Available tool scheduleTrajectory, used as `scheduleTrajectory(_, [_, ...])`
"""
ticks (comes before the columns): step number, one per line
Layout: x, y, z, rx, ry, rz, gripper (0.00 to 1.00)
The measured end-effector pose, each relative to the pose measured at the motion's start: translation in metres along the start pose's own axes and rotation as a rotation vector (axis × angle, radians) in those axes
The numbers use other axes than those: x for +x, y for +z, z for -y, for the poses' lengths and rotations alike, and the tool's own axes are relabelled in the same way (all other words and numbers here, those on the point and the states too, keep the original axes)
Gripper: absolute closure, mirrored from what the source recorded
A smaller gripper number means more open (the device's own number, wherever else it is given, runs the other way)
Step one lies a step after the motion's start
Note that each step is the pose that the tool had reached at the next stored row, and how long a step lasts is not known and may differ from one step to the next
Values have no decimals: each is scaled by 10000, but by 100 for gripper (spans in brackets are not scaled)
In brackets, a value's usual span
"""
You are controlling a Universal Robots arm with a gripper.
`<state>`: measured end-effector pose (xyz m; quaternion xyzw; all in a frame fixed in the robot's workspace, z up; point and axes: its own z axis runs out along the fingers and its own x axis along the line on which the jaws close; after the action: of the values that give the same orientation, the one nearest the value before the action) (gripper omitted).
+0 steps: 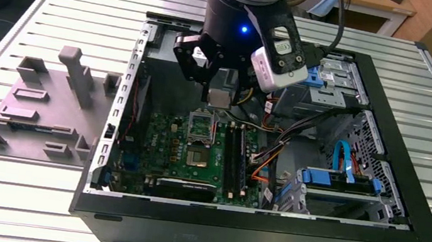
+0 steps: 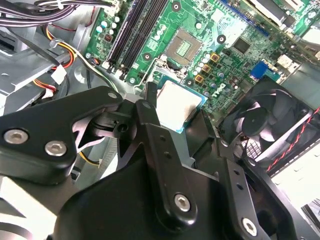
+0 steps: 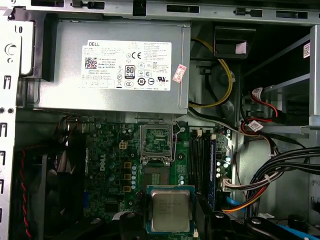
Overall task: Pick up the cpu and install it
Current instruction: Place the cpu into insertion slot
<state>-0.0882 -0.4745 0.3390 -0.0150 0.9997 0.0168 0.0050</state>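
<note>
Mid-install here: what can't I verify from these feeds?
- Underside of the small square silvery-topped cpu in the pincer: faces away in both wrist views.
- Contacts in the square metal-framed socket: too small, first wrist view.
- Gap from cpu to socket: the exterior view looks down from above, so it is unreadable.

The cpu point(image 3: 170, 210) had a smooth, dull silvery metal top. The power supply point(image 3: 120, 70) was matt grey sheet metal, the table point(image 1: 46, 2) ribbed, glossy metal.

Socket point(image 3: 156, 145) clearance
Room is open from your gripper point(image 1: 219, 99) down to it; power supply box point(image 3: 115, 75) and memory slots point(image 3: 202, 160) flank it.
</note>
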Motion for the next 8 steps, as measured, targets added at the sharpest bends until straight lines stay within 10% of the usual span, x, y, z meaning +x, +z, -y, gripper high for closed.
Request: scheduleTrajectory(8, [1,9,0,-3,0,2,53])
